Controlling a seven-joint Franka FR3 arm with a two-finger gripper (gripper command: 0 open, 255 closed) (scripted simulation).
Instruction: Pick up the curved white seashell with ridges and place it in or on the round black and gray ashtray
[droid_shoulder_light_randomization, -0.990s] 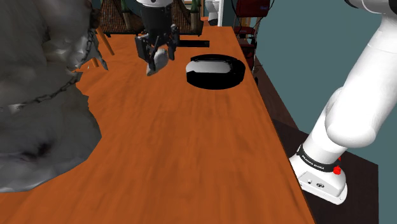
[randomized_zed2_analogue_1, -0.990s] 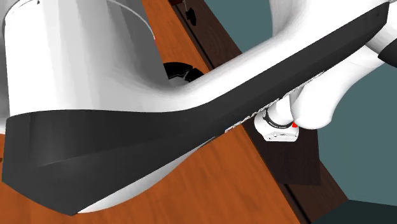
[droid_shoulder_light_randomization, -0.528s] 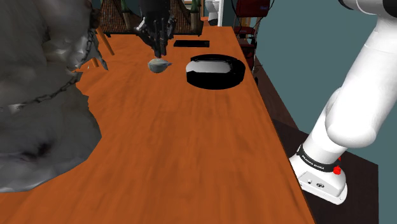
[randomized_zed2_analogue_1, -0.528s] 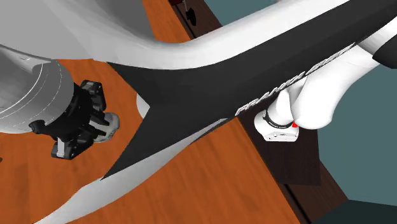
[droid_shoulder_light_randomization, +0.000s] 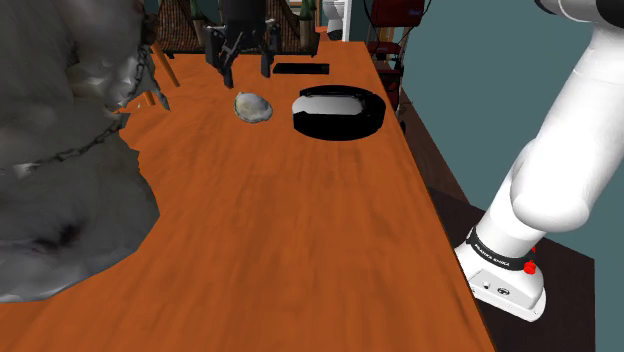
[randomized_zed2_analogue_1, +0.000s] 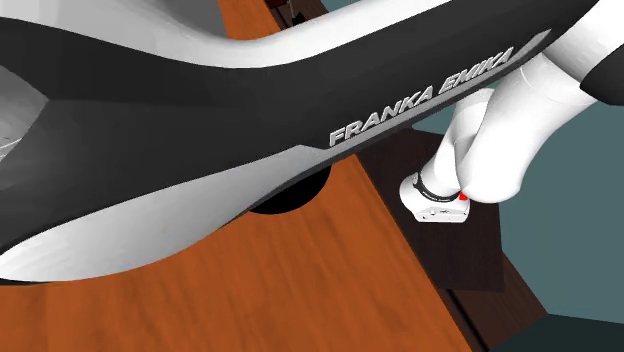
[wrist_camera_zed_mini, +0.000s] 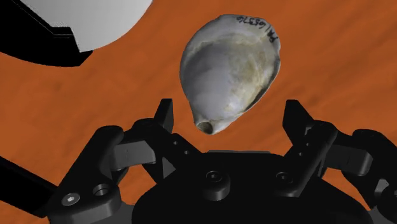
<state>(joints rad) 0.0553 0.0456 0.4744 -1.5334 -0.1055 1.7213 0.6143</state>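
Observation:
The pale smooth seashell (droid_shoulder_light_randomization: 253, 106) lies on the orange wooden table (droid_shoulder_light_randomization: 280, 230), just to the shoulder view's left of the round black ashtray (droid_shoulder_light_randomization: 338, 112) and outside it. My black gripper (droid_shoulder_light_randomization: 243, 68) hangs above and slightly behind the shell, open, touching nothing. In the wrist view the shell (wrist_camera_zed_mini: 229, 70) rests on the wood beyond the gripper (wrist_camera_zed_mini: 230, 118), whose fingertips (wrist_camera_zed_mini: 164, 119) stand wide apart, and the ashtray's grey inside and black rim (wrist_camera_zed_mini: 95, 25) show at one corner. The arm's link hides most of the second exterior view, where a black sliver of ashtray (randomized_zed2_analogue_1: 290, 195) peeks out.
A big grey rock-like mass with a chain (droid_shoulder_light_randomization: 60, 150) covers the table's left side in the shoulder view. A flat black object (droid_shoulder_light_randomization: 301, 69) lies behind the ashtray. The table's right edge runs close past the ashtray, and the arm's base (droid_shoulder_light_randomization: 505, 285) stands beyond it.
A second ago the gripper held the shell above the table. It has since let go, opened and drawn up and back, and the shell now lies on the wood beside the ashtray.

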